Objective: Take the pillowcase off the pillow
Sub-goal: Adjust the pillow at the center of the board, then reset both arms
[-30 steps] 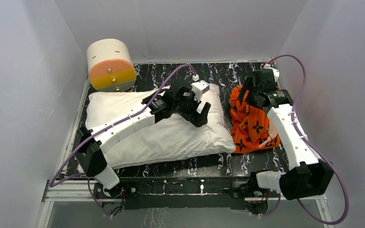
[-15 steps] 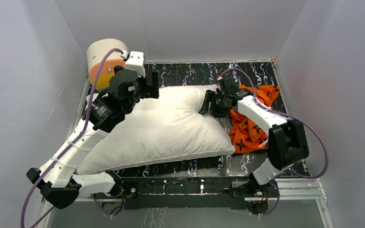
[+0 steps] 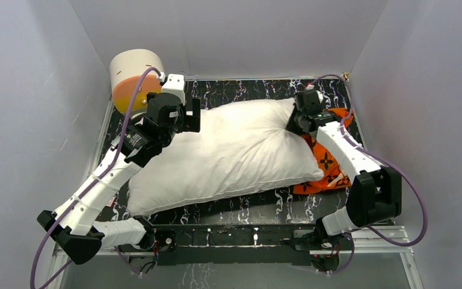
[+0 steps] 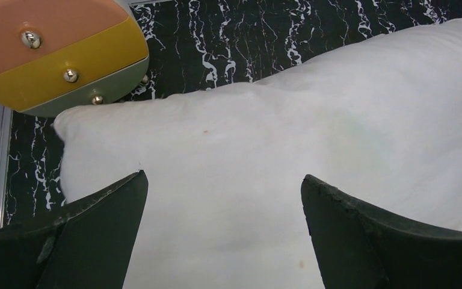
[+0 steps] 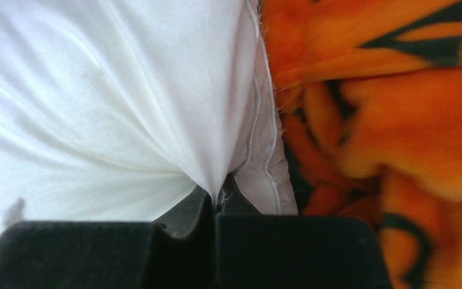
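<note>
The plain white pillow [image 3: 240,150] lies across the black marbled floor, bare of any cover. Its right end rests over part of the crumpled orange pillowcase [image 3: 329,165] with black motifs. My right gripper [image 3: 293,123] is shut on a pinch of the pillow's fabric near its seamed right edge. In the right wrist view the white cloth [image 5: 96,90] gathers into the closed jaws [image 5: 216,205], with the pillowcase [image 5: 385,120] just beyond. My left gripper [image 3: 192,115] hovers open above the pillow's far left corner. Nothing sits between its fingers [image 4: 224,176]; only the pillow [image 4: 246,138] shows below.
A cream-and-orange cylinder [image 3: 137,81] stands in the back left corner, close to the left gripper and seen large in the left wrist view [image 4: 54,54]. White walls enclose the floor [image 3: 240,93] on three sides. The arm bases sit at the near edge.
The right gripper has shut on the pillow's right edge and moved back and right, dragging the pillow rightward over the pillowcase. The left gripper has stayed open and moved to near the far left corner.
</note>
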Robot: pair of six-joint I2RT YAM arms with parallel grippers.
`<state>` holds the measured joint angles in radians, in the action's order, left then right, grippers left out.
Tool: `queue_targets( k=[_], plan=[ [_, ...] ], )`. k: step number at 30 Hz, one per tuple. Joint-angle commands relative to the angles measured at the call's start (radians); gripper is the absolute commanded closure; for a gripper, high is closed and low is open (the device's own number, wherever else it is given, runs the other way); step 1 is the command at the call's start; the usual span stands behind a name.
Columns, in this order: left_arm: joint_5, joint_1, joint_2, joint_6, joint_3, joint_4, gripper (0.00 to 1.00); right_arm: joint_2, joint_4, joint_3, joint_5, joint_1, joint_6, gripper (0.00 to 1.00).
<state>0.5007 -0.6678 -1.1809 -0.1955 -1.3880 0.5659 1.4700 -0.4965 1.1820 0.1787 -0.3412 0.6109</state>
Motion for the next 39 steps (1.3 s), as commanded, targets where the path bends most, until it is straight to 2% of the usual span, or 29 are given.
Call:
queue_targets(
  k=[1, 2, 3, 4, 6, 9, 14, 16, 20, 25, 28, 33, 39],
  plan=[
    [0.015, 0.022, 0.014, -0.055, -0.030, 0.015, 0.02, -0.056, -0.009, 0.057, 0.110, 0.094, -0.182, 0.81],
    [-0.004, 0.043, 0.004, -0.064, -0.042, 0.021, 0.02, -0.056, -0.004, 0.075, 0.030, 0.094, -0.212, 0.61],
    [-0.027, 0.069, -0.008, -0.071, -0.054, 0.031, 0.02, -0.054, -0.015, 0.105, -0.043, 0.094, -0.225, 0.45],
    [-0.057, 0.106, -0.027, -0.076, -0.070, 0.046, 0.02, -0.059, -0.035, 0.146, -0.090, 0.094, -0.228, 0.34],
    [-0.116, 0.198, -0.074, -0.103, -0.120, 0.103, 0.02, -0.107, -0.014, 0.152, -0.154, 0.094, -0.228, 0.18],
    [-0.205, 0.346, -0.131, -0.200, -0.192, 0.179, 0.02, -0.212, 0.052, 0.152, -0.173, 0.094, -0.256, 0.03],
    [-0.088, 0.376, -0.102, -0.288, -0.167, 0.202, 0.02, -0.344, 0.038, 0.206, -0.118, 0.094, -0.367, 0.01],
    [-0.082, 0.376, -0.076, -0.285, -0.145, 0.198, 0.02, -0.406, 0.053, 0.198, -0.093, 0.095, -0.378, 0.01],
    [-0.044, 0.376, -0.033, -0.306, -0.126, 0.211, 0.02, -0.543, 0.133, 0.114, -0.087, 0.094, -0.357, 0.01],
    [-0.012, 0.376, 0.021, -0.331, -0.110, 0.219, 0.02, -0.652, 0.265, -0.073, -0.057, 0.094, -0.275, 0.01],
    [0.014, 0.375, 0.050, -0.317, -0.093, 0.238, 0.02, -0.608, 0.258, -0.078, -0.059, 0.095, -0.267, 0.01],
    [0.049, 0.376, 0.093, -0.279, -0.088, 0.252, 0.02, -0.475, 0.071, 0.066, -0.049, 0.094, -0.292, 0.01],
    [0.039, 0.375, 0.090, -0.271, -0.079, 0.260, 0.02, -0.469, 0.052, 0.063, -0.065, 0.095, -0.277, 0.01]
  ],
)
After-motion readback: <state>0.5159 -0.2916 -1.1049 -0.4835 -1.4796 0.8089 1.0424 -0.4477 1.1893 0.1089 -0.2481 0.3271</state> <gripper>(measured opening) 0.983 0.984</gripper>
